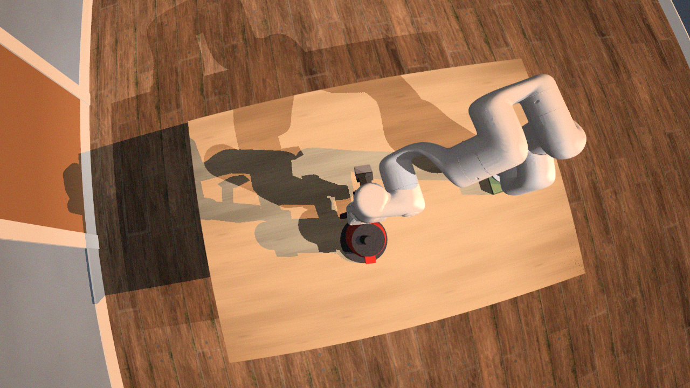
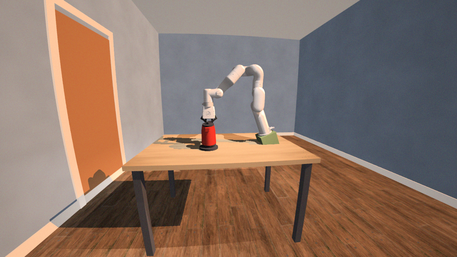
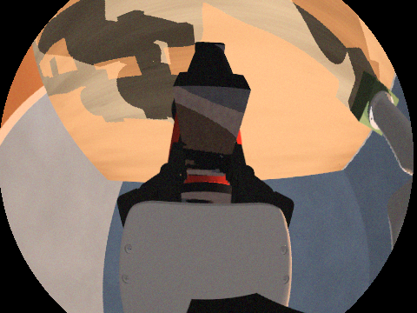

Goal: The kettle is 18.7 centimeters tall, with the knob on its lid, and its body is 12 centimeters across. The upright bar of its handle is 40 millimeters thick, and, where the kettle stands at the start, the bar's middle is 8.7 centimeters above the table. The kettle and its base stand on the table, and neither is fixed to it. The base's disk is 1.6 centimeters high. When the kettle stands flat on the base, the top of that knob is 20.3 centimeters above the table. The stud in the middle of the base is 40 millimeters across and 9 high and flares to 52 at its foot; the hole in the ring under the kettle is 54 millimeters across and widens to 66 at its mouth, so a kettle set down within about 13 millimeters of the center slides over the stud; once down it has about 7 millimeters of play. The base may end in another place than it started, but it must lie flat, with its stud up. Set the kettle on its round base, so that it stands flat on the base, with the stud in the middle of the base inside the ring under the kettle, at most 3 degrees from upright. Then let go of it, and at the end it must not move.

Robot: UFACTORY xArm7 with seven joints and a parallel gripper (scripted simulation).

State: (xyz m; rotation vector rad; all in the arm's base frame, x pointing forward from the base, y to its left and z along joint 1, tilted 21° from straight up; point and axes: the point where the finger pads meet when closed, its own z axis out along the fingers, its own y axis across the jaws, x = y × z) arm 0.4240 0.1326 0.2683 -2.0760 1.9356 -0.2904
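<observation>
A blue-walled room with an orange door (image 2: 86, 102) at the left holds a wooden counter (image 2: 242, 156), and the arm (image 2: 257, 95) rises from a green wedge (image 2: 270, 139) at the counter's far right. In the exterior view's centre the red kettle (image 2: 208, 135) stands upright over the dark base (image 2: 208, 147), seemingly resting on it or a hair above; whether the ring has slid fully over the stud cannot be told from here. The gripper (image 2: 208, 120) comes straight down on the kettle's top rear and is clenched on the handle, which is mostly hidden behind the body. From above, the lid (image 1: 365, 237) sits near the frame's centre with the spout (image 1: 370, 259) pointing toward the lower edge, and the base's rim shows as a thin dark crescent around the body, so the centring looks good. To finish well, I would ease the kettle down the last bit without side push, let the flared hole guide it over the stud, check that the body stands plumb, then open the jaws slowly and lift straight up so the fingers do not drag the handle and tip the kettle or shove the loose base.
</observation>
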